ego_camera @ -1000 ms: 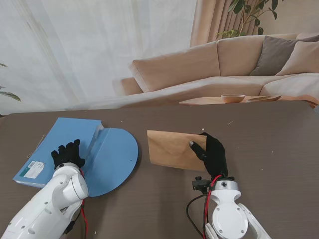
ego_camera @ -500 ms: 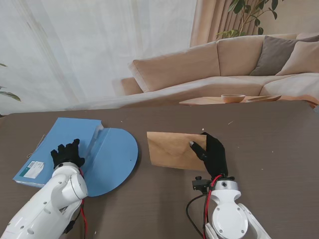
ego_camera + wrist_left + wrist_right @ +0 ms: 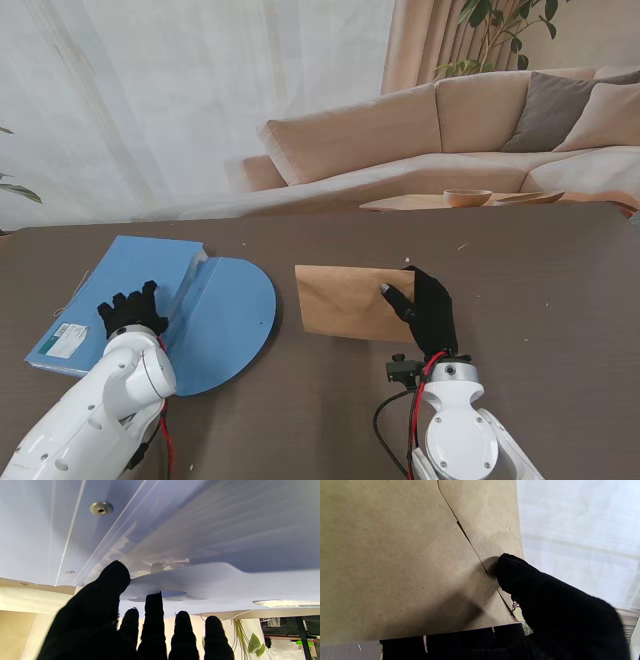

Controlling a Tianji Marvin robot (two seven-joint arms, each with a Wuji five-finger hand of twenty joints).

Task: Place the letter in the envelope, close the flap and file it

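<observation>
The brown envelope (image 3: 345, 300) is held up above the middle of the table, flap folded down (image 3: 395, 555). My right hand (image 3: 425, 310) is shut on its right end, with the thumb (image 3: 545, 592) pressing on the flap's edge and the other fingers under the paper. No letter shows in any view. The blue file folder (image 3: 150, 275) lies to the left with its rounded flap (image 3: 225, 320) laid open toward the envelope. My left hand (image 3: 130, 312) hovers over the folder's near part, fingers (image 3: 150, 630) spread, holding nothing. The folder's pleated pocket (image 3: 200, 530) shows in the left wrist view.
A metal snap (image 3: 101, 507) sits on the folder's flap. A white label (image 3: 68, 340) marks the folder's near left corner. Beyond the dark table's far edge (image 3: 560, 208) stand a beige sofa (image 3: 450, 130) and a low table with a bowl (image 3: 467, 197).
My left hand has drifted slightly left and nearer to me over the folder. The folder's open flap has shifted a little with it. The right hand and envelope have hardly moved.
</observation>
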